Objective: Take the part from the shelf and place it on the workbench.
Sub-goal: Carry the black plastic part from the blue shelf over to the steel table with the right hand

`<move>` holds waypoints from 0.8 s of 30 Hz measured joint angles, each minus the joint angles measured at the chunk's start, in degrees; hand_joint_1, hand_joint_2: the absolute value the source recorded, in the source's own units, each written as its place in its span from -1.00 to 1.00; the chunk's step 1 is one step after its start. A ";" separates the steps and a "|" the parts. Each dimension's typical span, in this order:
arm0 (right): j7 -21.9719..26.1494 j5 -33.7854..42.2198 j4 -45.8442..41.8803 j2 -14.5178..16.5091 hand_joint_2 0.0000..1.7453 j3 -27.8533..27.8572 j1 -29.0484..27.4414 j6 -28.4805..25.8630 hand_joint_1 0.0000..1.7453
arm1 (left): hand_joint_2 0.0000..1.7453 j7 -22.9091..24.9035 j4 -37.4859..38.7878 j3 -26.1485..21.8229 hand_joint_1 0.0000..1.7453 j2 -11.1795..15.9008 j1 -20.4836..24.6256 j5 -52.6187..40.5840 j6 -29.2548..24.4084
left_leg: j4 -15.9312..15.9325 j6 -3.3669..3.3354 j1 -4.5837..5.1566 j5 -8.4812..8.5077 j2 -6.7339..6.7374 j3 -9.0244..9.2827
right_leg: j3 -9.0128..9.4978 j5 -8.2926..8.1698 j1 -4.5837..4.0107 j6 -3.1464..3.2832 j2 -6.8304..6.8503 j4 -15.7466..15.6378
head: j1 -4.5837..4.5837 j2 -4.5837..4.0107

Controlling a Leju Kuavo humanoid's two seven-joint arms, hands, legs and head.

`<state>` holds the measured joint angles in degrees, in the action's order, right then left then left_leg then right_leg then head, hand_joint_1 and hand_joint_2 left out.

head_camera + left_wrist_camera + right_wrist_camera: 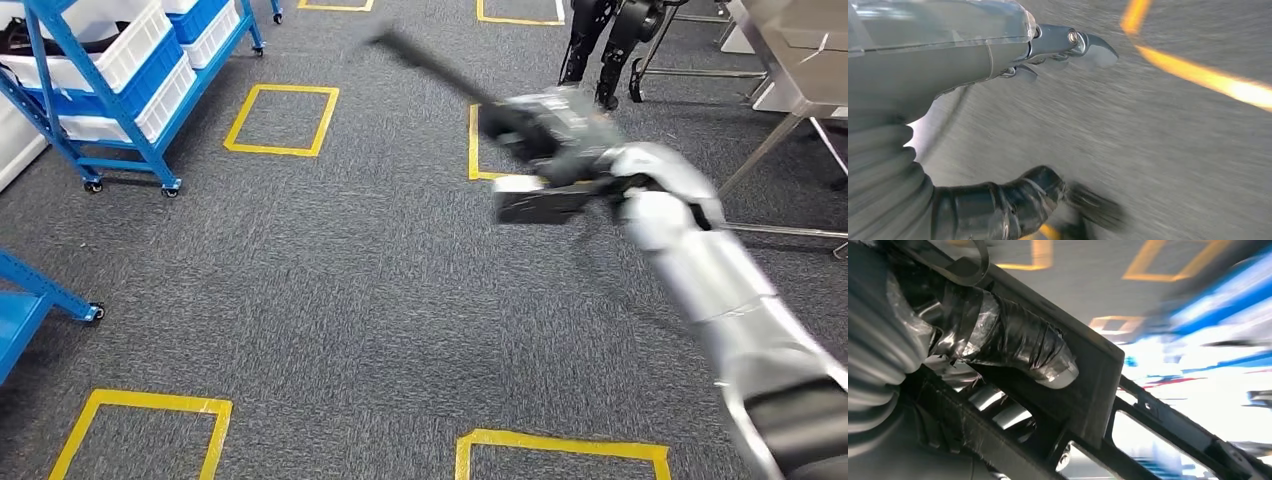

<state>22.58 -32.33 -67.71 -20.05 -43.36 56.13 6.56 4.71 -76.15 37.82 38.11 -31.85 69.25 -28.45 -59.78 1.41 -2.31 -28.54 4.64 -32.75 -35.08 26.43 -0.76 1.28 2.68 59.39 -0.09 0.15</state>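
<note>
grey carpet floor (330, 300) marked with yellow tape squares (281, 120). blue wheeled shelf (110, 110) at far left, loaded with white and blue bins (120, 50). corner of a metal workbench (800, 50) at upper right, on steel legs. silver right arm (720, 290) reaching in from the lower right, over the floor between shelf and workbench. right hand (565, 135) clamped on the part (540, 200) — a black framed piece with a long thin bar slanting up and away; in the wrist view, taped thumb (1013, 342) pressed against the part's flat black plate. left hand (1058, 47) hanging above the carpet, holding nothing, fingers apart — blurred.
</note>
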 joint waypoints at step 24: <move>-2.77 -4.31 -17.25 -16.82 1.00 26.89 -15.11 2.96 1.00 | 1.00 12.10 -37.98 -19.72 -1.00 -9.81 -26.79 -13.19 13.02 | 1.26 -1.82 0.30 0.42 -0.72 0.58 | -1.91 2.91 4.16 -4.81 -1.29 6.89 | -0.30 0.00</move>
<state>19.81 -36.64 -84.97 -36.87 -16.46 41.01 9.52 16.82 -114.13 18.10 28.29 -58.64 56.07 -15.43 -58.52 -0.41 -2.02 -28.12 3.92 -32.17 -36.99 29.34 3.41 -3.54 1.39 66.27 -0.39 0.15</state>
